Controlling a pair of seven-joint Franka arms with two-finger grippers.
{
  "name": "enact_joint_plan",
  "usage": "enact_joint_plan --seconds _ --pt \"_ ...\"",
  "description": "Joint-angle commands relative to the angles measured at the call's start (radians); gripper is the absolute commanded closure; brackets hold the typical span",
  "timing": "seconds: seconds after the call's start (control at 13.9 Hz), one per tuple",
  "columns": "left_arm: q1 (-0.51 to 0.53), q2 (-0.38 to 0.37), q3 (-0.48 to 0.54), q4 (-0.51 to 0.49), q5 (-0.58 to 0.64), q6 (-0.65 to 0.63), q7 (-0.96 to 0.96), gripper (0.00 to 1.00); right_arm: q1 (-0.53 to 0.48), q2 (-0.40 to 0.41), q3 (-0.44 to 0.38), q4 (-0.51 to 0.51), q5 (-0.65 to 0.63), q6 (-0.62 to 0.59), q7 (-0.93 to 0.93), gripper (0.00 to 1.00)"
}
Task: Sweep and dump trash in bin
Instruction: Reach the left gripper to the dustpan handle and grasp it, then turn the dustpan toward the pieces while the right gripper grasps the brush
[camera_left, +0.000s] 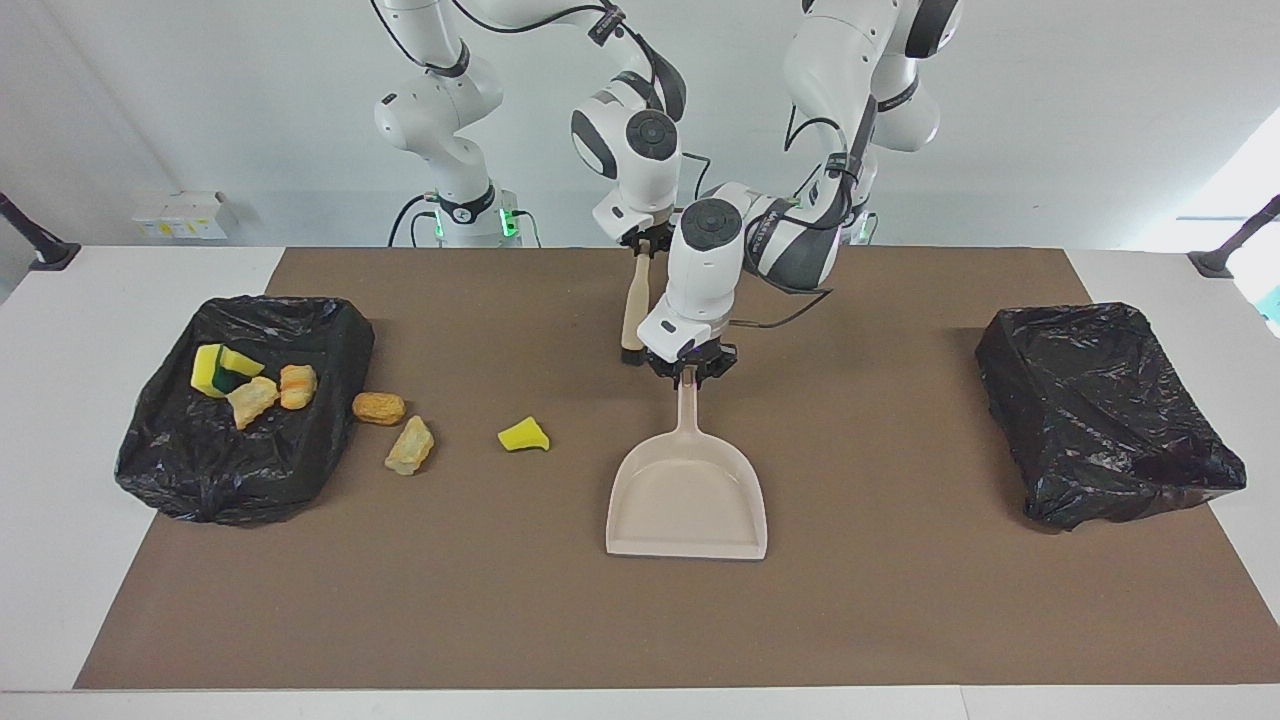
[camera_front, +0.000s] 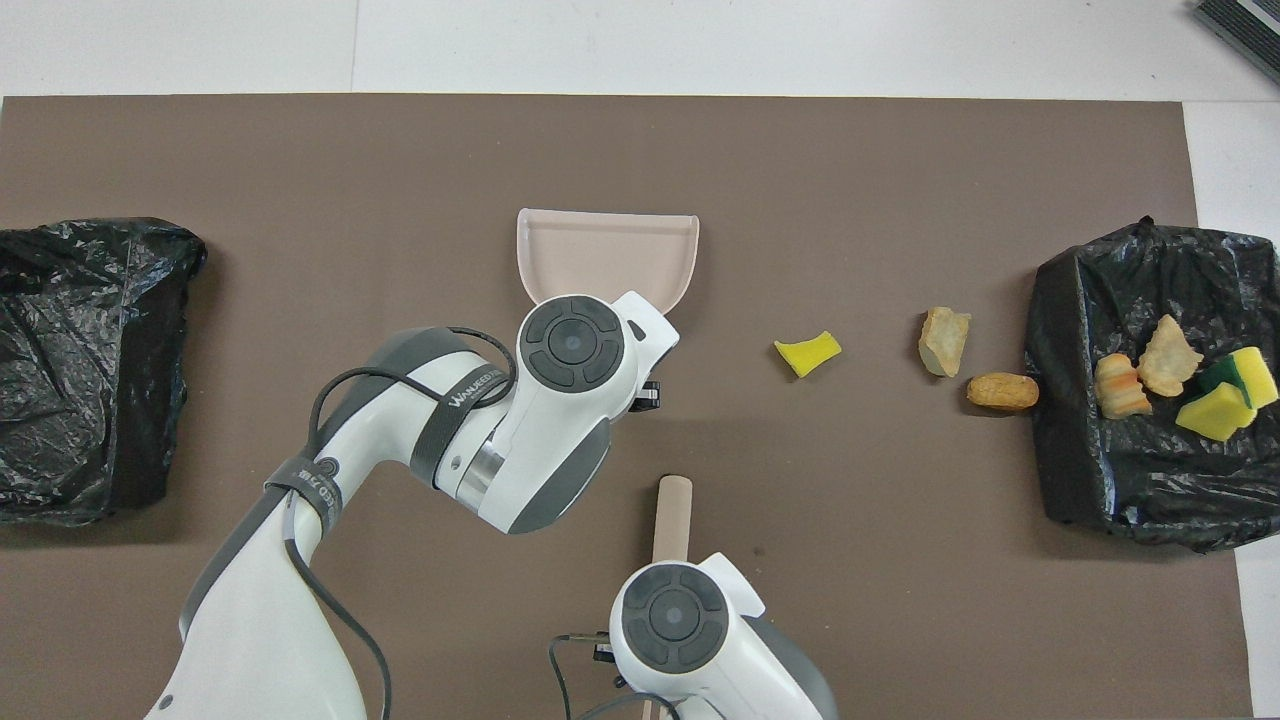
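- Brown matting covers the white table (camera_left: 60, 420) where we see two Franka arms taking up their tools.
- Four scraps of trash (camera_left: 252, 398) already lie in the crinkled black-bagged bin (camera_left: 250, 470) at the right arm's end.
- Three remain on the mat just beside it: an orange-brown oval lump (camera_left: 378, 407), a crumbly tan foam chunk (camera_left: 410, 445) and a yellow sponge wedge (camera_left: 523, 435).
- A second bagged bin (camera_left: 1110, 420) sits at the left arm's end.
- We judge the sweeping is yet to begin for these three.
- Left hand (camera_left: 688, 368) is clenched on the handle of the smooth beige dustpan (camera_left: 686, 500), which lies flat mid-table.
- Right hand (camera_left: 641, 243) grasps the beige brush (camera_left: 632, 300), which is held roughly level.
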Motion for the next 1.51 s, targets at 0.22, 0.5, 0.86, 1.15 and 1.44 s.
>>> enact_joint_plan --seconds 0.22,0.5,0.86,1.15,1.44 --pt "0.086 -0.052 0.003 0.055 0.009 -0.164 0.3 1.0 -0.2 -0.1 0.003 -0.001 -0.083 -0.133 -0.184 1.0" --pt "0.077 -0.117 0.001 0.051 0.089 -0.272 0.438 1.0 -0.343 -0.084 0.003 0.074 -0.224 -0.179 -0.321 1.0" --pt "0.071 -0.203 -0.001 -0.029 0.107 -0.368 0.767 1.0 -0.51 -0.06 0.003 0.068 -0.492 -0.169 -0.413 1.0" --pt "0.08 -0.246 0.001 -0.112 0.17 -0.321 1.027 1.0 -0.625 -0.071 0.003 0.037 -0.649 -0.185 -0.418 1.0" --pt "0.086 -0.249 0.003 -0.13 0.202 -0.263 1.311 1.0 -0.704 -0.07 0.004 -0.038 -0.663 -0.11 -0.444 1.0"
